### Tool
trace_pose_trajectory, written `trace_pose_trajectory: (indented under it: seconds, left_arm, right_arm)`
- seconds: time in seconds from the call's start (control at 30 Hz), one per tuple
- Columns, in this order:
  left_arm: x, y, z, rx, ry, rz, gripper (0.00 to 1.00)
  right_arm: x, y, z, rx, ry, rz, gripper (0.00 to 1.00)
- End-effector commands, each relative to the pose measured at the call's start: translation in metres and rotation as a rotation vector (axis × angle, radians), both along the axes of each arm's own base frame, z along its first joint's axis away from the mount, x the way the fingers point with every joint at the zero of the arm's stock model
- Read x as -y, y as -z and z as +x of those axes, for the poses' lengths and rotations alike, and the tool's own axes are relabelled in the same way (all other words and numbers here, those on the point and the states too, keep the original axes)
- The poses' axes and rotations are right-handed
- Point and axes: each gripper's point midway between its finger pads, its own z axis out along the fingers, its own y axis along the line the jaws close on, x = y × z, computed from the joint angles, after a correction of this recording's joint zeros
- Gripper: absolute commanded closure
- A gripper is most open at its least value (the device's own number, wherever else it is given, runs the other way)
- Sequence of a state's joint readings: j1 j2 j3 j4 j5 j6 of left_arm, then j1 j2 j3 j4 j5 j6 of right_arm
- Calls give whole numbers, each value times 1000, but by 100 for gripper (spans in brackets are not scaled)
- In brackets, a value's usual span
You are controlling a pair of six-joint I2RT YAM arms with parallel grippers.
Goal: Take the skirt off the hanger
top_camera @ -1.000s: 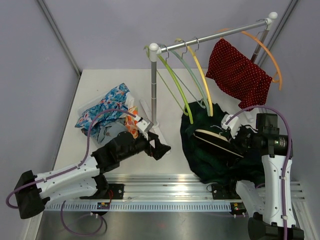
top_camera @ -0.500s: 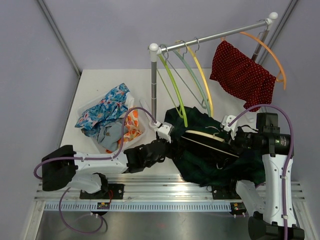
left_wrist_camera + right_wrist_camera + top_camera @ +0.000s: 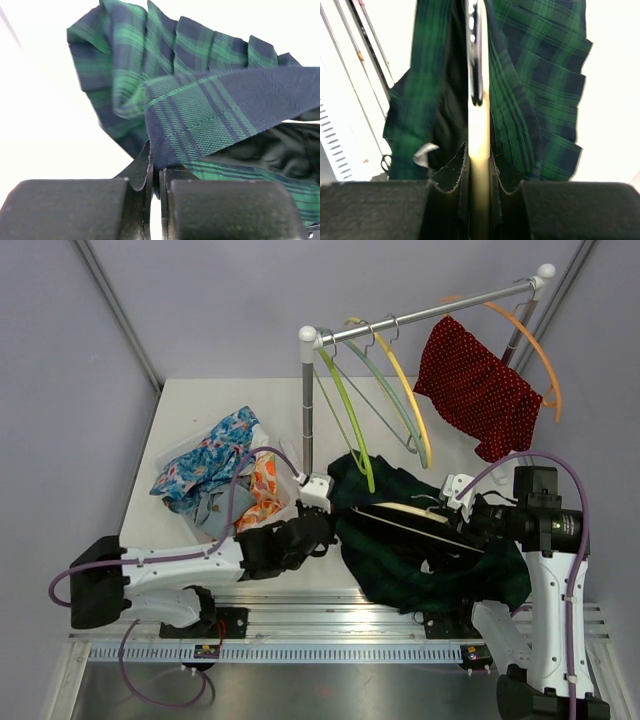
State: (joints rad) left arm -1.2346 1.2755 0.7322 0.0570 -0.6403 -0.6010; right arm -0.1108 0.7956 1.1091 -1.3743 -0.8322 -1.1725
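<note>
While skirt (image 3: 420, 565) drapes onto white table (image 3: 200, 405), walls (image 3: 230, 300) apparently pale grey.

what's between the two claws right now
The green plaid skirt on its cream hanger spans the gap from left claw to right claw, clearest in the top view.

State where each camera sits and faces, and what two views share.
Top external: above and behind, looking down on the white table; left arm, right arm show.
Left wrist: on the left gripper, facing the pleated green plaid skirt it pinches.
Right wrist: on the right gripper, facing the cream hanger it clamps.
Shared: both wrist views show the skirt.
</note>
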Motion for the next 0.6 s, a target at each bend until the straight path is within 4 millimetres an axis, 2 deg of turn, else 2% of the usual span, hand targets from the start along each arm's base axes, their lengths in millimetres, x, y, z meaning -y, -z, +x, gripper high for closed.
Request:
trace_pose_trajectory:
  seconds: [0.0,0.03,0.13,0.23,0.3,0.4,0.57]
  left_arm:
    - [-49,-60,21,111,-133,37,100]
    - [-62,-59,26,101,-139,93,100]
    - [-86,-51,30,59,-123,170,100]
    - [-95,-27,26,-9,-47,194,100]
    - [-112,-9,29,-49,-68,224,100]
    - [-129,2,32,-75,-91,222,100]
    - [-138,2,33,-82,-74,217,100]
  right_arm:
    - [4,-9,-4,45,-55,-57,100]
    - [5,-10,-4,50,-60,-69,100]
    - [3,-17,-1,64,-68,-58,100]
    - [-4,-30,0,88,-74,-9,100]
    - [-7,-39,1,114,-74,11,100]
    - [-13,-48,-3,125,-91,44,100]
    - [-22,-60,-7,137,-131,97,100]
